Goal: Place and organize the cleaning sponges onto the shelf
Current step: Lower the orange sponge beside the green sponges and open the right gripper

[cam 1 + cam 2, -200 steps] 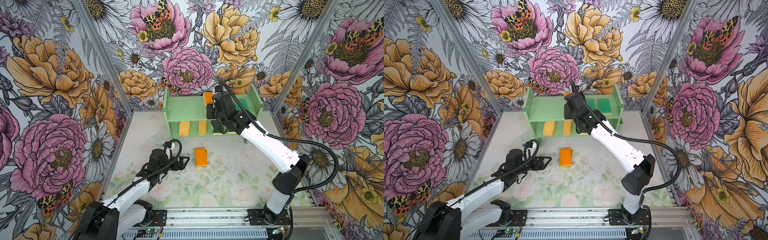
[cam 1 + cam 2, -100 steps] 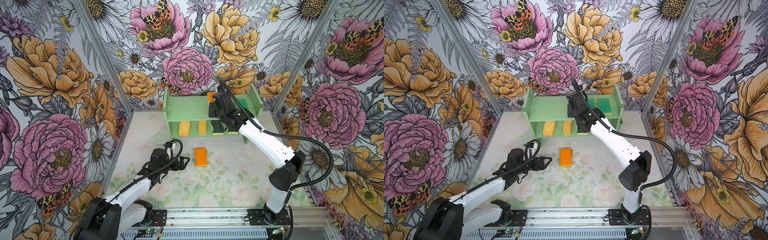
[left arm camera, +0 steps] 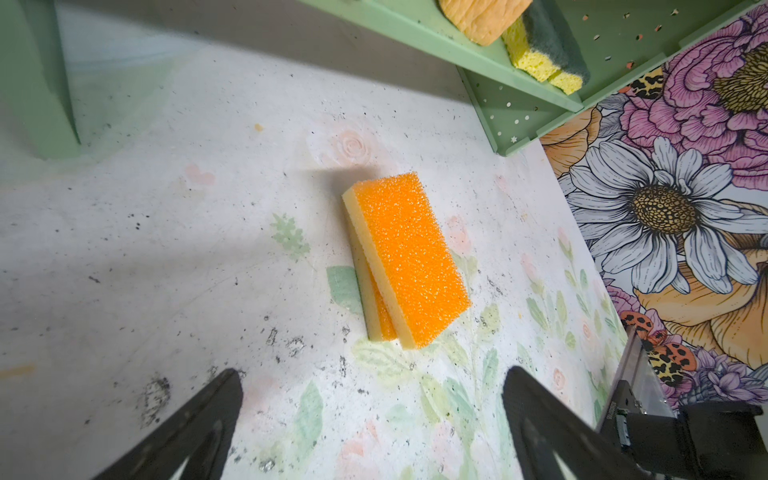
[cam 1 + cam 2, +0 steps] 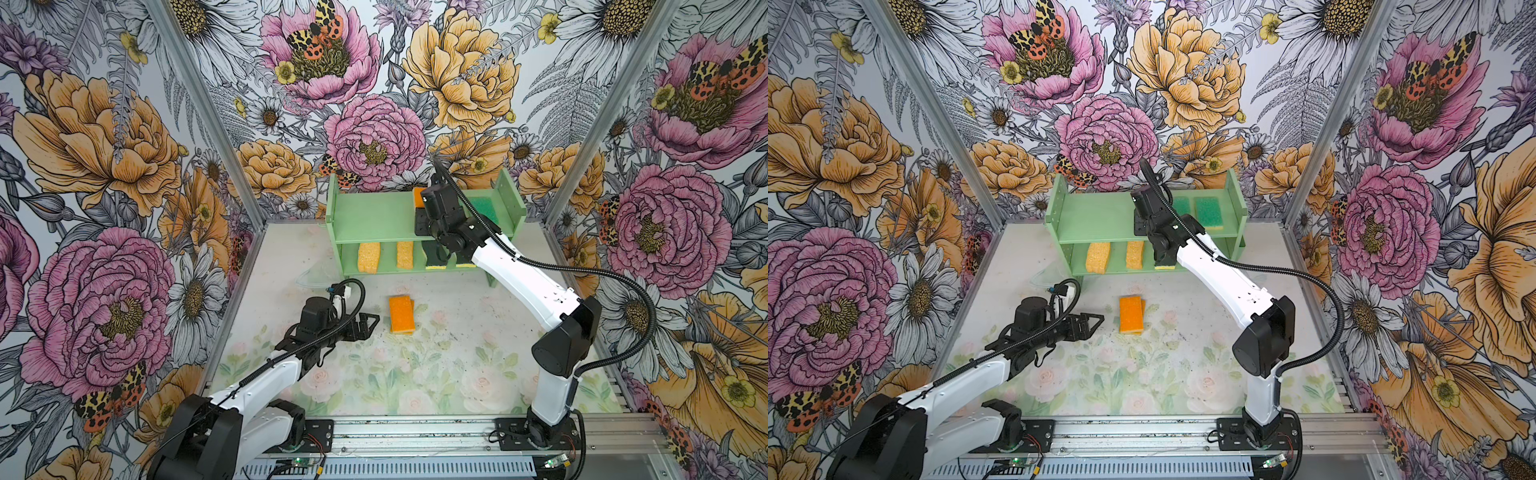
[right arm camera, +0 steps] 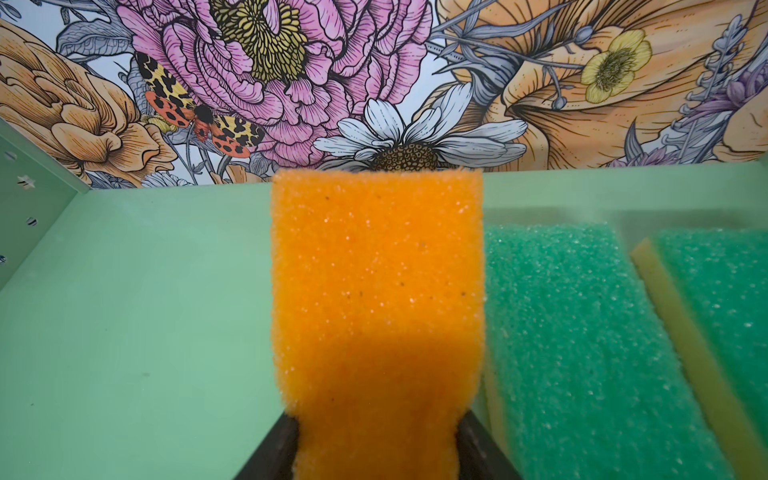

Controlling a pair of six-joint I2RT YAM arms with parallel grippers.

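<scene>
Nearly done: two stacked orange-topped yellow foam sponges lie unshelved on the floral table.
The right gripper pinches a third orange-topped sponge on the upper tier of the mint-green wooden two-tier shelf, beside green-topped sponges; the left gripper gapes wide near the stack.

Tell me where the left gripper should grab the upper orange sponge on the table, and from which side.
Best across its narrow width: the upper sponge lies flat, orange face up, skewed on a second sponge, so its long yellow sides look free. Come down from above near its middle; the left gripper stands open, wider than that width.
</scene>
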